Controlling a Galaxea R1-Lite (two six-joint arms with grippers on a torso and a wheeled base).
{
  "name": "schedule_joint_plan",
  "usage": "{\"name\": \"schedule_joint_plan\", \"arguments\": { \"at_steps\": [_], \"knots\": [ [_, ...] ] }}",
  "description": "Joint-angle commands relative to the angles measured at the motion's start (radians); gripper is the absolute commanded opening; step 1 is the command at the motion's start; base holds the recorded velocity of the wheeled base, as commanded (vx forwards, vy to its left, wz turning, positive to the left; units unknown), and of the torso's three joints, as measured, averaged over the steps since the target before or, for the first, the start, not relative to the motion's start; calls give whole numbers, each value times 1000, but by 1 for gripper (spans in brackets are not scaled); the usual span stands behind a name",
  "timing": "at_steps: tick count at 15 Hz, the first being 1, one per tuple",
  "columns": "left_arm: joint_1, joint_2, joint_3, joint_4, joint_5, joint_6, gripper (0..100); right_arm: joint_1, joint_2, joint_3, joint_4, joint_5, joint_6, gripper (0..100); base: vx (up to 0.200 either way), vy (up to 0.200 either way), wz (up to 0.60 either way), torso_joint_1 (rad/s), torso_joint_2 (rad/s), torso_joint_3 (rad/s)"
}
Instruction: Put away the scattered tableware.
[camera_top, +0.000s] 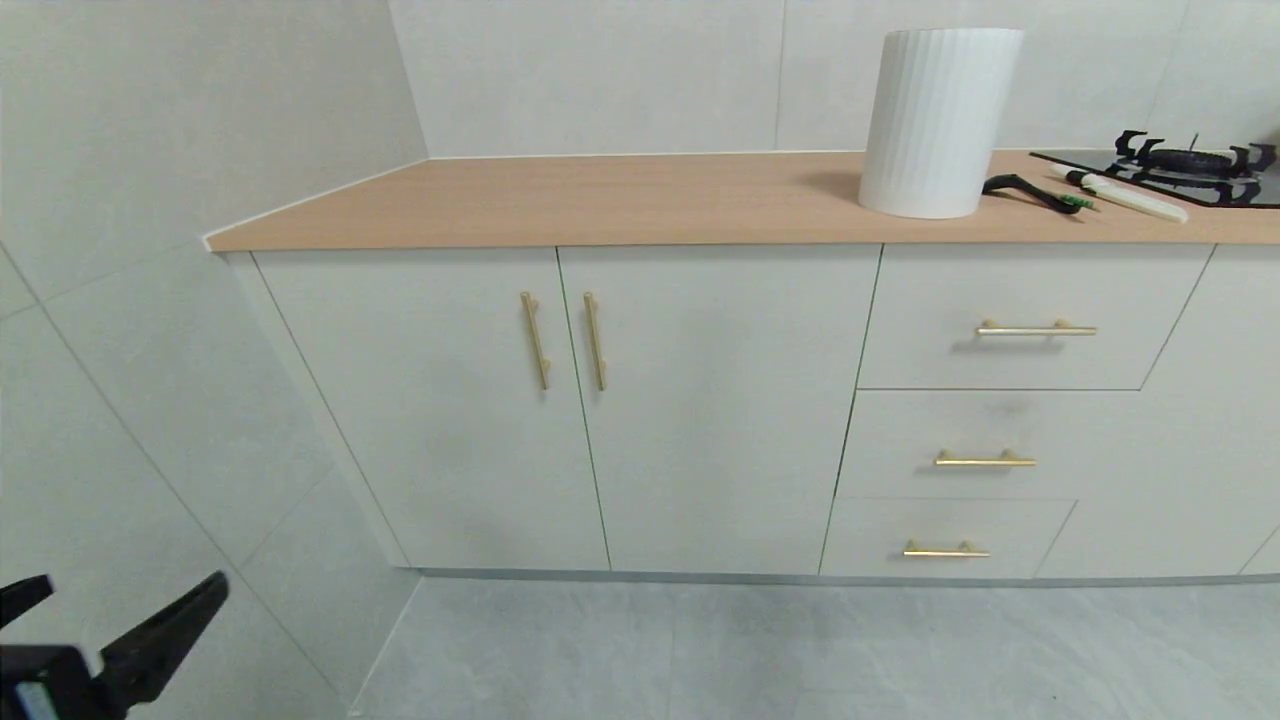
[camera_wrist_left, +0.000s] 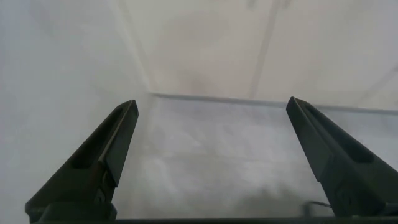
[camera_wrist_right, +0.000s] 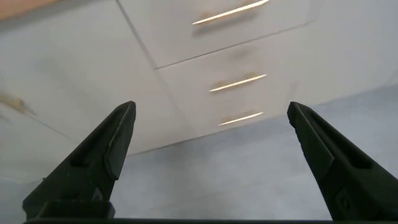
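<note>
On the wooden countertop (camera_top: 600, 200), at the far right, lie a black-handled utensil (camera_top: 1030, 189) and a long white utensil (camera_top: 1130, 196), both just right of a tall white ribbed holder (camera_top: 938, 120). Low at the left, my left gripper (camera_top: 125, 585) hangs open and holds nothing, far from the counter. In the left wrist view the left gripper (camera_wrist_left: 211, 104) stands wide open over grey floor beside a wall. My right gripper (camera_wrist_right: 210, 109) is open too, with nothing between its fingers, facing the drawers (camera_wrist_right: 236, 81) from a distance.
A black gas hob (camera_top: 1190, 165) sits at the counter's right end. Below the counter are two cabinet doors (camera_top: 560, 400) with gold handles and three drawers (camera_top: 990, 400). A tiled wall (camera_top: 120, 300) closes off the left side. Grey floor (camera_top: 800, 650) lies before the cabinets.
</note>
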Motion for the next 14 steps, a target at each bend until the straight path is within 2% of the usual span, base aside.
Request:
{"name": "schedule_joint_plan", "arguments": {
  "at_steps": [1, 4, 6, 7, 8, 9, 10, 11, 12, 13, 14],
  "knots": [
    [109, -345, 76, 96, -1, 89, 100, -127, -604, 327, 8, 41, -208, 100, 0, 0, 0, 0, 0, 0],
    [201, -526, 96, 172, -3, 92, 100, -220, -765, 393, 45, 68, -221, 100, 0, 0, 0, 0, 0, 0],
    [277, -645, 153, 187, -4, 113, 100, -239, -763, 415, 28, 11, -184, 100, 0, 0, 0, 0, 0, 0],
    [319, -684, 196, 185, -1, 121, 100, -296, -789, 429, 30, 16, -187, 100, 0, 0, 0, 0, 0, 0],
    [345, -684, 231, 178, 10, 113, 100, -334, -837, 447, 33, 60, -219, 100, 0, 0, 0, 0, 0, 0],
    [403, -722, 256, 172, -3, 110, 100, -335, -863, 498, 24, 88, -253, 100, 0, 0, 0, 0, 0, 0],
    [428, -779, 286, 178, -41, 121, 100, -335, -863, 541, 8, 60, -247, 100, 0, 0, 0, 0, 0, 0],
    [428, -779, 314, 172, -47, 124, 100, -335, -863, 561, -4, 56, -245, 100, 0, 0, 0, 0, 0, 0],
    [428, -779, 358, 106, -46, 110, 100, -335, -863, 657, -79, 56, -248, 100, 0, 0, 0, 0, 0, 0],
    [428, -779, 372, 79, -95, 109, 100, -335, -861, 739, -153, 57, -253, 100, 0, 0, 0, 0, 0, 0],
    [428, -779, 377, 75, -131, 110, 100, -335, -861, 752, -163, 59, -251, 100, 0, 0, 0, 0, 0, 0]
  ]
}}
